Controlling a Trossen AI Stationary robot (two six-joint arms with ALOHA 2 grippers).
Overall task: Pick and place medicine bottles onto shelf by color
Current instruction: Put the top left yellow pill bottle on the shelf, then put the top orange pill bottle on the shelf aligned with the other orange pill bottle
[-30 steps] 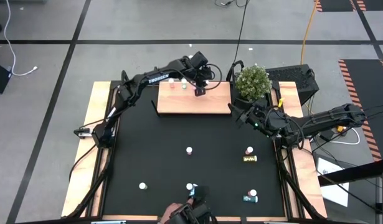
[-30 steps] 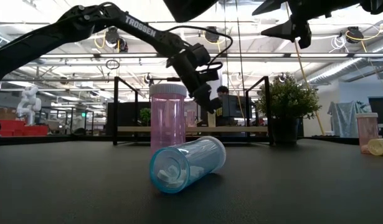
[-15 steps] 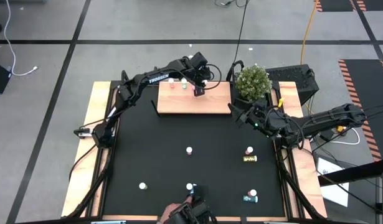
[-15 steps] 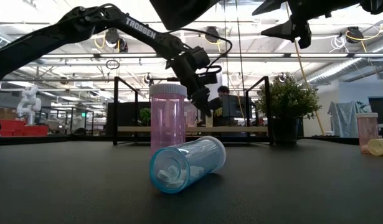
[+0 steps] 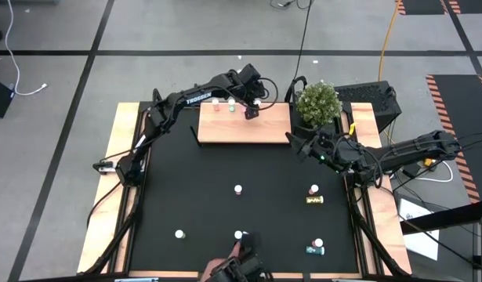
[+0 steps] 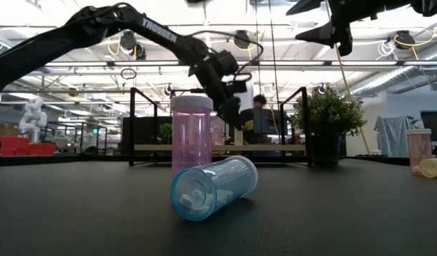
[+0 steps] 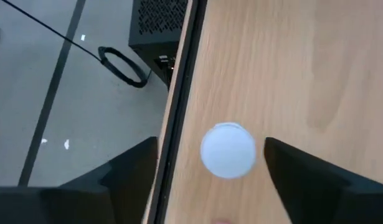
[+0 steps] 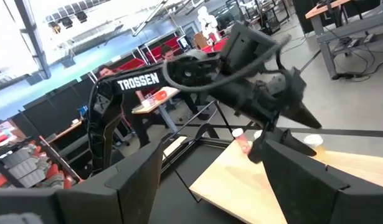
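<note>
The shelf [image 5: 248, 129] is a light-wood board at the table's far edge. On it stand a pink bottle [image 5: 216, 104] and a teal one [image 5: 232, 106]. My left gripper [image 5: 252, 108] slants down over the shelf's far edge and is open. A white-capped bottle [image 7: 228, 150] stands upright on the board [image 7: 291, 74] between its fingers, untouched as far as I can see; its body colour is hidden. My right gripper [image 5: 295, 146] waits open and level at the right, by the plant. Several bottles remain on the black mat [image 5: 193, 180], among them an upright pink one [image 6: 192, 135] and a teal one lying down [image 6: 214, 186].
A potted plant [image 5: 317, 102] stands at the shelf's right end, close to both grippers. On the mat are upright bottles [image 5: 238, 189] [image 5: 313, 189] and a lying yellow one [image 5: 314, 200]. Black brackets [image 6: 133, 124] rise at the shelf's ends. A person shows beyond the table [image 6: 259, 117].
My left gripper has opened over the shelf and let go of the white-capped bottle, which stands upright on the board between the fingers. The arm itself has stayed in place. My right gripper has kept still.
</note>
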